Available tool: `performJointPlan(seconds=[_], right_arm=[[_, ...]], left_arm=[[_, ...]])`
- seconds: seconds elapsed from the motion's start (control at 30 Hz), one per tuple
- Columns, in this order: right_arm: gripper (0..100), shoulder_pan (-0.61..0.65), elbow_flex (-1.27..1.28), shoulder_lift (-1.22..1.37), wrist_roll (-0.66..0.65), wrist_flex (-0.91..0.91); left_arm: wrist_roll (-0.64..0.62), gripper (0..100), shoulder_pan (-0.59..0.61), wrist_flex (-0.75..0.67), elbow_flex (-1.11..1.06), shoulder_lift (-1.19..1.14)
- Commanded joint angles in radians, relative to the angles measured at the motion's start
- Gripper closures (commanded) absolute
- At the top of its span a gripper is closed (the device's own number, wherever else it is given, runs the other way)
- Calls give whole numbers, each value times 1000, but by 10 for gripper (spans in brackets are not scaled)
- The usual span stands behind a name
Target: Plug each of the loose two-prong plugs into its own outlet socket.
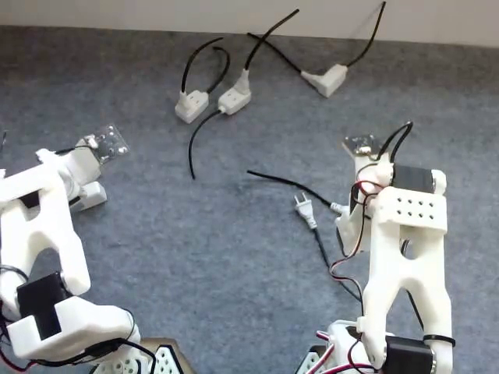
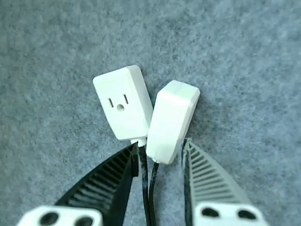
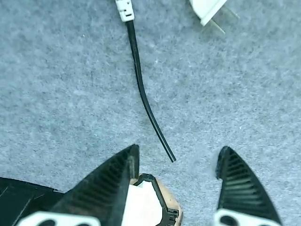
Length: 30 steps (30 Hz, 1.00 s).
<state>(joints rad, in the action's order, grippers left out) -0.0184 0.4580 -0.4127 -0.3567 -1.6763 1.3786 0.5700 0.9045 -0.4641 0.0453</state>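
Left pincer (image 2: 159, 153) gapes before paired outlet sockets (image 2: 123, 103) on carpet (image 2: 244, 56).

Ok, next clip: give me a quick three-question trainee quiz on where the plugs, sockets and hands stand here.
1. True or false: the loose two-prong plug is already seated in a socket.
2. In the left wrist view, how many white sockets lie side by side? A one, B two, C four.
3. Fill in: the left hand and the right hand both have their fingers ___.
Key: 1 false; 2 B; 3 open.
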Motion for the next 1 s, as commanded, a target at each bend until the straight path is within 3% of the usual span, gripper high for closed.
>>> performJointPlan(seconds=[0.0,0.3,0.5,0.63,0.97], right_arm=[[740,12,-4,-31,-6,4],[740,10,-2,-31,-9,2],[740,10,-4,-31,-9,2],[740,10,-4,-31,-9,2],[740,4,-4,-31,-6,-2]], left_arm=[[107,842,-21,21,48,33],[107,842,-38,-100,53,-193],[107,870,-36,-89,53,-200],[109,991,-47,71,53,-94],[109,979,-188,568,51,137]])
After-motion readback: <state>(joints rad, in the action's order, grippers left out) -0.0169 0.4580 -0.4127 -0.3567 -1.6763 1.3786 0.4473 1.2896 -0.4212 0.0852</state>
